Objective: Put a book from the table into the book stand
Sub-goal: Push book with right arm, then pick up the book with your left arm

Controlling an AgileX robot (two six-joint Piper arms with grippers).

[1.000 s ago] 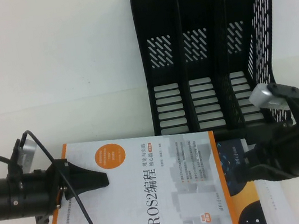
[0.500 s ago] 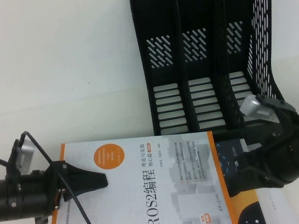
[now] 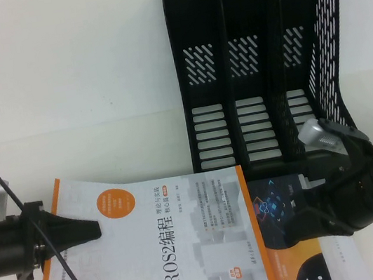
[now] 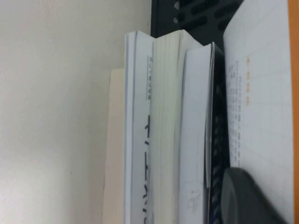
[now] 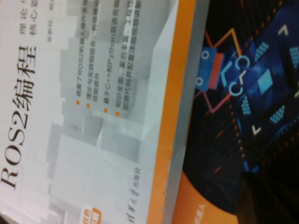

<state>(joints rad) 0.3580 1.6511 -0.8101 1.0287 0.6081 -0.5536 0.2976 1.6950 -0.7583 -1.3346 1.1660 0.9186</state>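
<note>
A white and orange ROS2 book (image 3: 182, 247) lies on top of a stack at the table's front. My left gripper (image 3: 91, 230) is shut on its left edge, one finger (image 4: 247, 196) on the cover (image 4: 257, 93). Under it lies a black and orange book (image 3: 276, 205), which also shows in the right wrist view (image 5: 243, 93) beside the white book (image 5: 93, 116). My right gripper (image 3: 296, 225) rests over the black book's right part. The black three-slot book stand (image 3: 323, 40) stands behind, its slots empty.
More books lie under the top two; their page edges (image 4: 163, 116) show in the left wrist view. The stand's front edge is close behind the stack. The white table stretches bare to the left and back.
My left gripper has moved left and dragged the white book with it, uncovering more of the black book. My right gripper moved a little down earlier, then stayed put.
</note>
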